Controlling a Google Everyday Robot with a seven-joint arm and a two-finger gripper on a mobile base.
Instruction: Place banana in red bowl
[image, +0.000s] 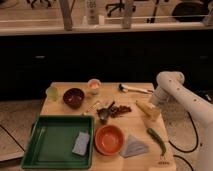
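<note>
The banana (143, 106) appears to be the pale-yellow lump near the right edge of the table (134, 129), about midway between the back and front edges. It is not in the red bowl (109, 139), which sits empty near the front edge, roughly at its middle and well apart from the fruit. So the placing has not been done. The fruit is not clearly lifted either, and by my reading the work is at the pick-up stage. What is left is to secure the banana, carry it toward the front and left, and let it go over the bowl.

The gripper (152, 114) hangs at the end of the white arm (172, 90), right at the banana, and the two blend into one pale shape. I cannot tell whether the gripper is wide or narrow, nor whether it touches or holds the fruit.

A long green vegetable (156, 140) lies toward the front right corner. A green tray (36, 147) fills the front left corner. A dark bowl (73, 97) stands toward the back left.
</note>
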